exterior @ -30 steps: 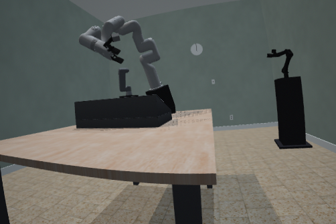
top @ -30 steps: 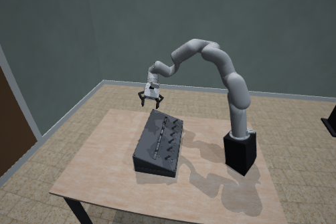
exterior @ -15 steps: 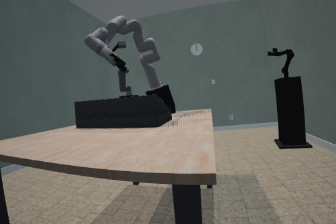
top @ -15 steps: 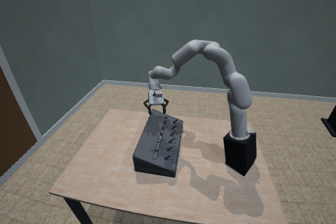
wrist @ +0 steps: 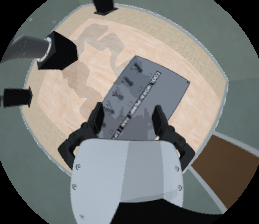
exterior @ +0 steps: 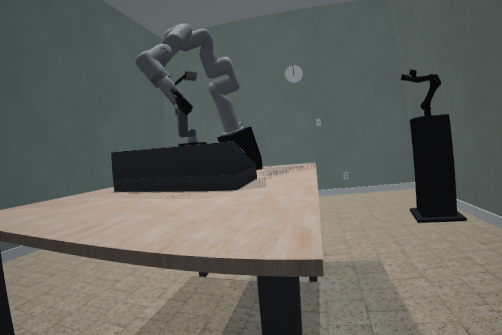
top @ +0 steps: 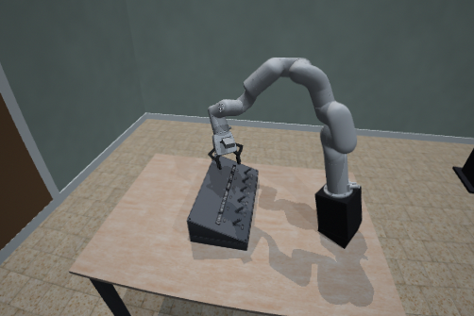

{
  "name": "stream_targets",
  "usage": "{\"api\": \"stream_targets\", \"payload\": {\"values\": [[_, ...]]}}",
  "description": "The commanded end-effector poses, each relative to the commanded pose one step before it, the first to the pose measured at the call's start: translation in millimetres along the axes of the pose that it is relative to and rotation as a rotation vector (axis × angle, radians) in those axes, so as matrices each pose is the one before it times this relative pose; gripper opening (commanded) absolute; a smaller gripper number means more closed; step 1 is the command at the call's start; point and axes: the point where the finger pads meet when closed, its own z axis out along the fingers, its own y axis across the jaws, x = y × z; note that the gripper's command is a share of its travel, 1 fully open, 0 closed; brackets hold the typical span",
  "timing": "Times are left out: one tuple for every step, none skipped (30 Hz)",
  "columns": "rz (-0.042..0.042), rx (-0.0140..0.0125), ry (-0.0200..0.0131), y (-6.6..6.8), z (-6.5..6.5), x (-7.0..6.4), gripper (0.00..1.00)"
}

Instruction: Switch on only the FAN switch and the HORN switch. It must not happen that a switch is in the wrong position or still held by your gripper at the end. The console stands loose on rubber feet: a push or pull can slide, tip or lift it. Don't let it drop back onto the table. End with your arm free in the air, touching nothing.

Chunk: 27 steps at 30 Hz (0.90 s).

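A dark grey wedge-shaped console (top: 226, 207) stands on the wooden table. A row of several small black toggle switches (top: 242, 198) runs along its right side, beside a pale label strip (top: 226, 193). The labels are too small to read. My gripper (top: 227, 159) is open and empty, just above the console's far end, fingers pointing down. In the wrist view the console (wrist: 142, 98) lies ahead between the two open fingers. In the exterior view the console (exterior: 182, 166) shows side-on, with the gripper (exterior: 182, 103) above its far part.
The arm's black base (top: 339, 214) stands on the table to the right of the console. A second black pedestal with a small dark arm (exterior: 433, 168) stands on the floor, away from the table.
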Motion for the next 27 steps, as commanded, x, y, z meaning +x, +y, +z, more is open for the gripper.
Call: {"api": "stream_targets", "payload": {"values": [[0.00369, 0.00732, -0.01964, -0.94, 0.70, -0.89, 1.00], [0.00000, 0.00000, 0.00000, 0.00, 0.00, 0.00, 1.00], [0.00000, 0.00000, 0.00000, 0.00, 0.00, 0.00, 1.00], [0.00000, 0.00000, 0.00000, 0.00, 0.00, 0.00, 1.00], [0.00000, 0.00000, 0.00000, 0.00, 0.00, 0.00, 1.00], [-0.00246, 0.04334, -0.05488, -7.30, 7.74, -3.83, 1.00], [-0.00725, 0.04057, -0.05907, -6.18, 7.35, -3.37, 1.00], [0.00000, 0.00000, 0.00000, 0.00, 0.00, 0.00, 1.00], [0.00000, 0.00000, 0.00000, 0.00, 0.00, 0.00, 1.00], [0.00000, 0.00000, 0.00000, 0.00, 0.00, 0.00, 1.00], [0.00000, 0.00000, 0.00000, 0.00, 0.00, 0.00, 1.00], [0.00000, 0.00000, 0.00000, 0.00, 0.00, 0.00, 1.00], [0.00000, 0.00000, 0.00000, 0.00, 0.00, 0.00, 1.00], [0.00000, 0.00000, 0.00000, 0.00, 0.00, 0.00, 1.00], [0.00000, 0.00000, 0.00000, 0.00, 0.00, 0.00, 1.00], [0.00000, 0.00000, 0.00000, 0.00, 0.00, 0.00, 1.00], [0.00000, 0.00000, 0.00000, 0.00, 0.00, 0.00, 1.00], [-0.01226, 0.03681, -0.06275, -4.89, 6.78, -2.79, 1.00], [-0.01733, 0.03218, -0.06576, -3.47, 6.06, -2.08, 1.00], [0.00000, 0.00000, 0.00000, 0.00, 0.00, 0.00, 1.00], [0.00000, 0.00000, 0.00000, 0.00, 0.00, 0.00, 1.00], [0.00000, 0.00000, 0.00000, 0.00, 0.00, 0.00, 1.00], [0.00000, 0.00000, 0.00000, 0.00, 0.00, 0.00, 1.00], [0.00000, 0.00000, 0.00000, 0.00, 0.00, 0.00, 1.00], [0.00000, 0.00000, 0.00000, 0.00, 0.00, 0.00, 1.00], [0.00000, 0.00000, 0.00000, 0.00, 0.00, 0.00, 1.00], [0.00000, 0.00000, 0.00000, 0.00, 0.00, 0.00, 1.00]]}}
